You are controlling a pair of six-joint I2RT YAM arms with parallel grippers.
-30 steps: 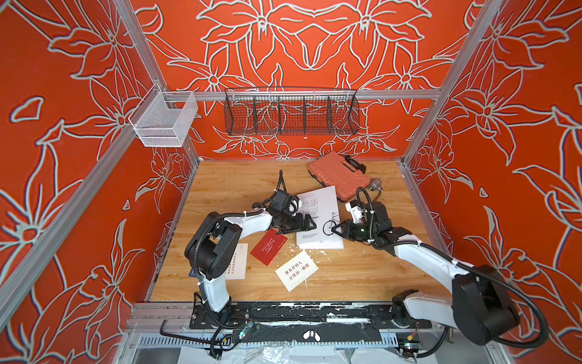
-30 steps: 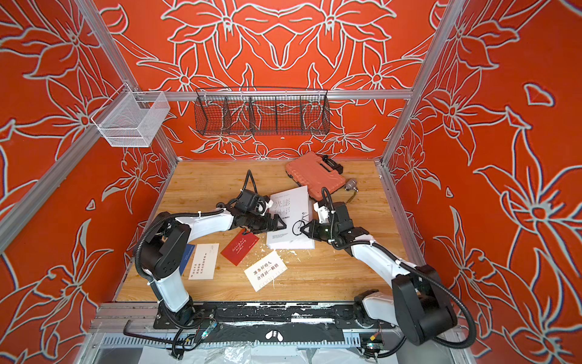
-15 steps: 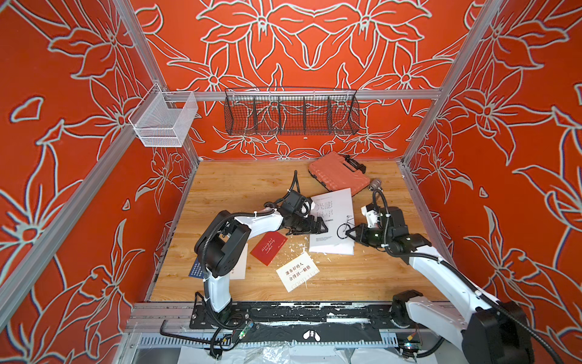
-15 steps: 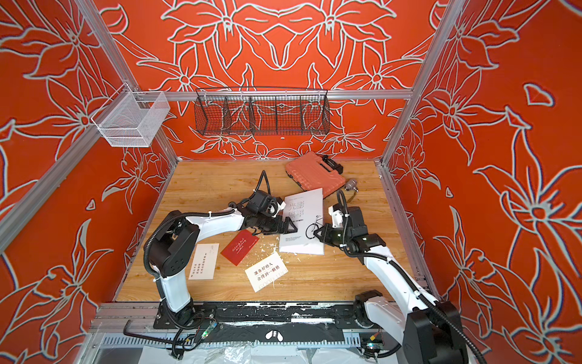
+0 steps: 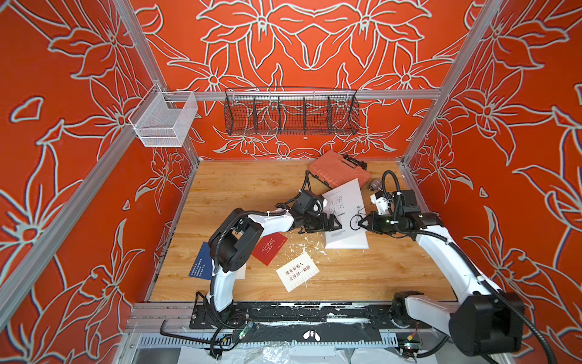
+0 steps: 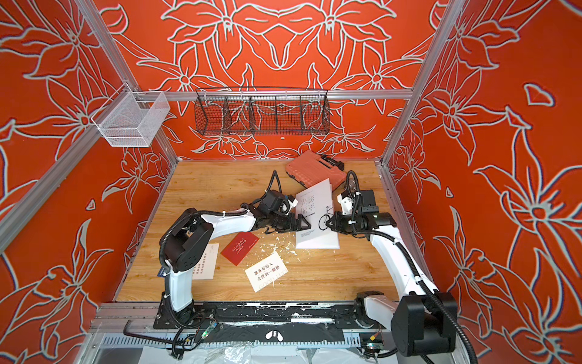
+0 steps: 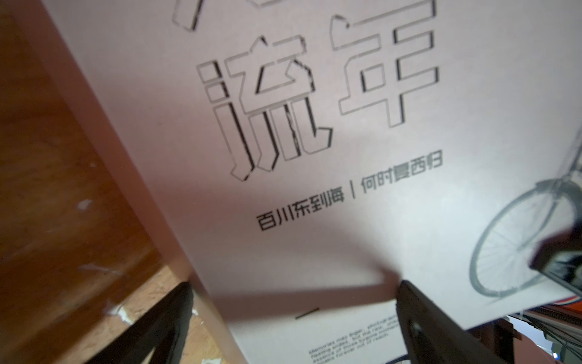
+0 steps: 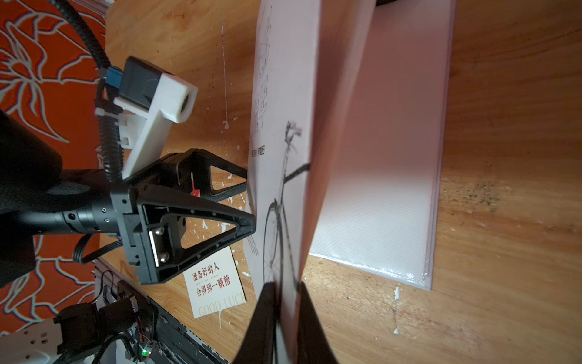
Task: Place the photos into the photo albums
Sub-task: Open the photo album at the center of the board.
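The photo album lies right of the table's middle, a white book with large characters and a bicycle drawing. Its cover stands raised off the white pages. My right gripper is shut on the cover's free edge, in both top views. My left gripper is open at the album's left side, its fingers astride the album's lower left corner. Loose photos lie to the left: a dark red one, a white one, a navy one and a white one half under the left arm.
An orange ribbed case lies at the back, touching the album's far corner, with a small metal part beside it. A black wire basket and a white mesh basket hang on the walls. White scraps litter the wood.
The album has shifted to the right with my right gripper on its cover, which now stands higher. My left gripper followed to the right, still open.
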